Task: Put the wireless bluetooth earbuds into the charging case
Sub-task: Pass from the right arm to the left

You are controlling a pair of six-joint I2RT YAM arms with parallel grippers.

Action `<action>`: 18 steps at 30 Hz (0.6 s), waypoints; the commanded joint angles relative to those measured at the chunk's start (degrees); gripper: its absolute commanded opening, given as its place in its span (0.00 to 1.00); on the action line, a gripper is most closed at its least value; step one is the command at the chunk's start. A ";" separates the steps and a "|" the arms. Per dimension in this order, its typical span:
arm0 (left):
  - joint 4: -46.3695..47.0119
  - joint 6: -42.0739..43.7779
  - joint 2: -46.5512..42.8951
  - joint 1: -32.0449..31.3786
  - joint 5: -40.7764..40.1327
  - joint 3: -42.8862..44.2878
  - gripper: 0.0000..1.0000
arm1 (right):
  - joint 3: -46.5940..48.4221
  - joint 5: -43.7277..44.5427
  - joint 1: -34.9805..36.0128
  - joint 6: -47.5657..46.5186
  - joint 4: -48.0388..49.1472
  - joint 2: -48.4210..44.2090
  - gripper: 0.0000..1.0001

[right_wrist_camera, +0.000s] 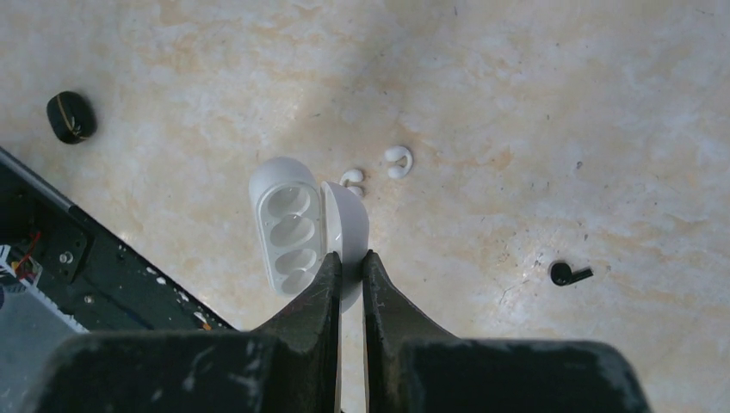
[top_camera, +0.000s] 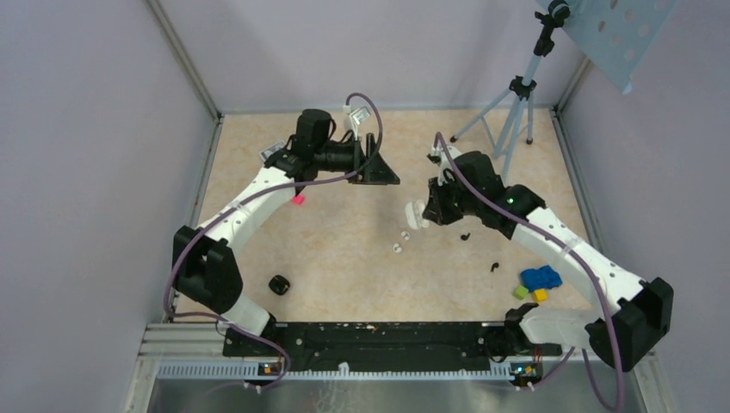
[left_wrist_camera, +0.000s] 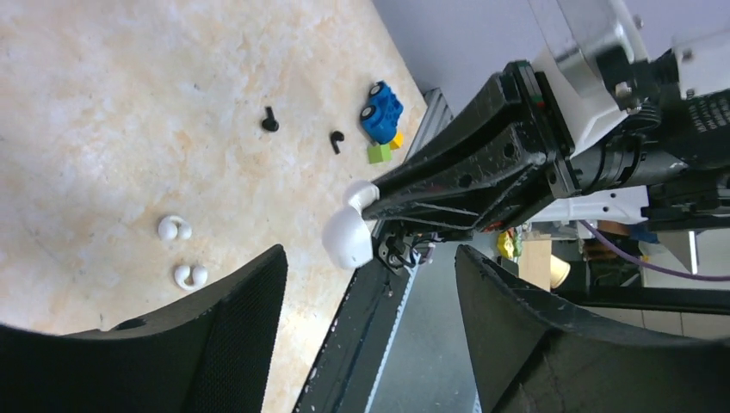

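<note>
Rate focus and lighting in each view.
Top external: even light, but white earbuds tiny. Left wrist: left end effector dark and blurred up close, white case nearly washed out. Right wrist: case wells sharp, soft shadow crossing the tabletop.

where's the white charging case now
Top view: the white charging case is open, pinched in the right gripper near the table's centre, with two white earbuds just beside it.

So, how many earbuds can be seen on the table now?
4. Two white earbuds lie close together mid-table; two black earbuds lie apart to their right, nearer the coloured blocks. None seems hidden.
</note>
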 commanded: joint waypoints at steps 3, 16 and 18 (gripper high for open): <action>8.62 4.49 2.80 0.81 13.26 3.14 0.69 | -4.00 -8.41 0.82 -4.85 9.15 -7.16 0.00; -5.68 21.07 9.52 -2.08 18.84 13.04 0.72 | -6.63 -18.93 0.94 -8.64 14.50 -9.56 0.00; -8.34 23.11 10.19 -2.65 18.42 13.43 0.71 | -6.38 -18.94 0.95 -8.89 14.22 -9.51 0.00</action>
